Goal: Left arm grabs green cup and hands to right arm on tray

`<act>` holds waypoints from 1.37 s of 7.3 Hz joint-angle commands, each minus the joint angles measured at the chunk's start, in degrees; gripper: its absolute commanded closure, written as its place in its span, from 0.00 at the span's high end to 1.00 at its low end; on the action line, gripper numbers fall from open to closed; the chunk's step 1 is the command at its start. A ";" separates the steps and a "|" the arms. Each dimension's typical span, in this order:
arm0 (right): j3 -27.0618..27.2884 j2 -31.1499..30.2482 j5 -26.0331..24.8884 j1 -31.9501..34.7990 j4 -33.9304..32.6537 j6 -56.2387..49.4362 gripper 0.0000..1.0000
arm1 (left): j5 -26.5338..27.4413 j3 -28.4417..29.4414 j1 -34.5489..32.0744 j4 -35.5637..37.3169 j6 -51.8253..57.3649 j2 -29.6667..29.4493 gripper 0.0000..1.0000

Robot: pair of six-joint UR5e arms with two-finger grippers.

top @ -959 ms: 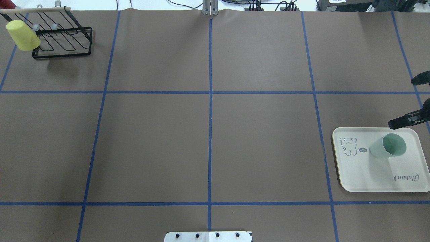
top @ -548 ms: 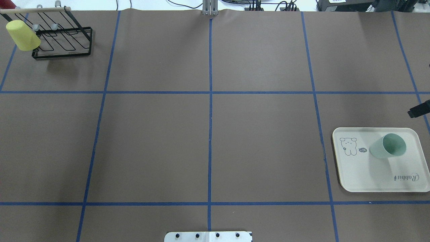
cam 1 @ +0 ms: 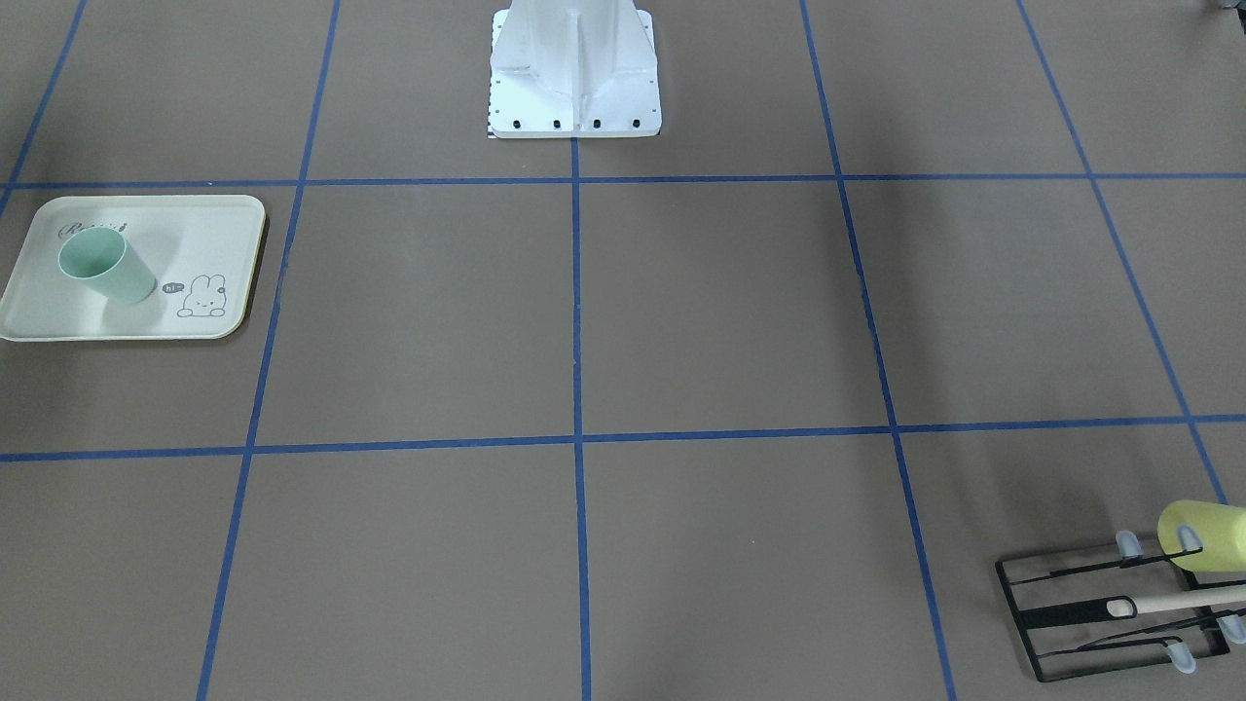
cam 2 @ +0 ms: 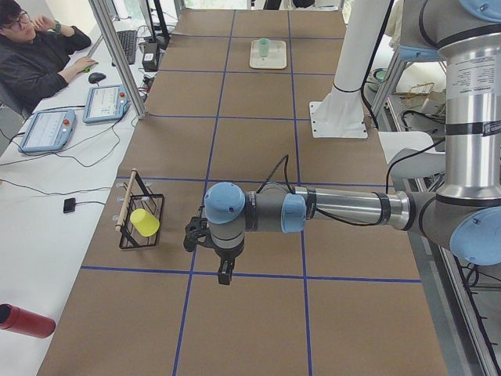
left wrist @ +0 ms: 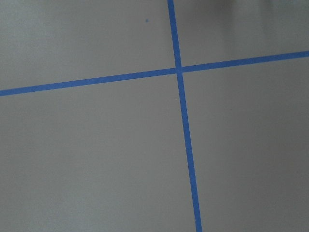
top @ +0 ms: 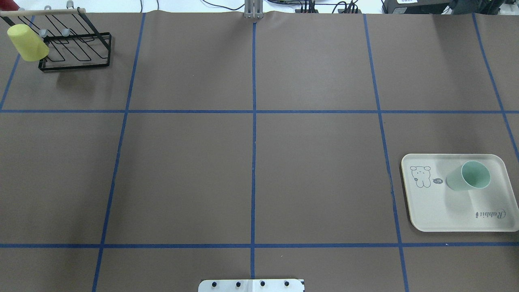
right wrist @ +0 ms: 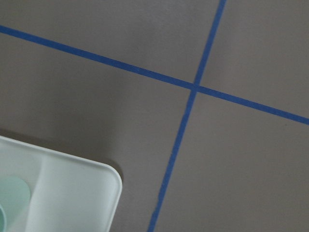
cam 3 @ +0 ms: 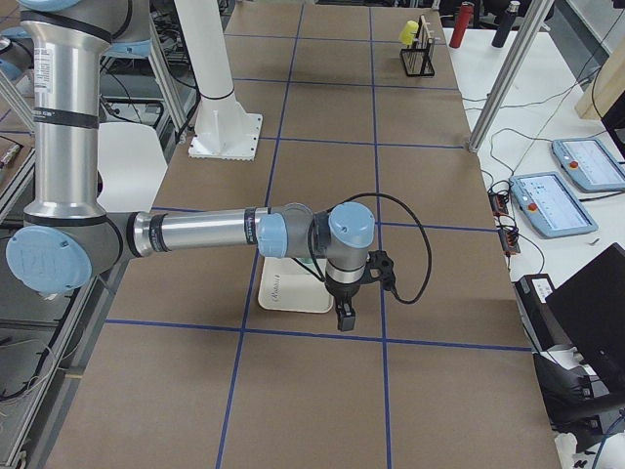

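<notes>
We are judging the task done, the green cup (top: 468, 176) standing on the tray (top: 438, 215), left gripper (cam 2: 224, 274) and right gripper (cam 3: 344, 318) (open or closed, we cannot tell) needing only parking.

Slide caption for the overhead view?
Mint-green plastic cup upright on cream rectangular tray, right; yellow plastic cup on black wire rack, far left.

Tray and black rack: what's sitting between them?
Only bare brown table crossed by blue tape lines, between the tray and black rack, in the overhead view.
</notes>
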 commanded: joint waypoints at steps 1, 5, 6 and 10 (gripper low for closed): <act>0.72 -0.38 0.22 2.51 -2.78 -0.06 0.99 | -0.19 0.81 0.00 -0.07 -0.21 -0.97 1.00; 0.47 -0.38 0.04 2.42 -2.17 1.17 1.00 | 0.15 -0.07 -0.09 -2.60 0.40 0.07 1.00; 0.47 -0.38 0.04 2.42 -2.17 1.18 1.00 | 0.07 -0.16 -0.09 -4.10 0.40 0.16 1.00; 0.38 -0.38 0.22 2.42 -2.17 1.18 1.00 | 0.24 -0.07 -0.17 -4.20 -0.03 0.25 1.00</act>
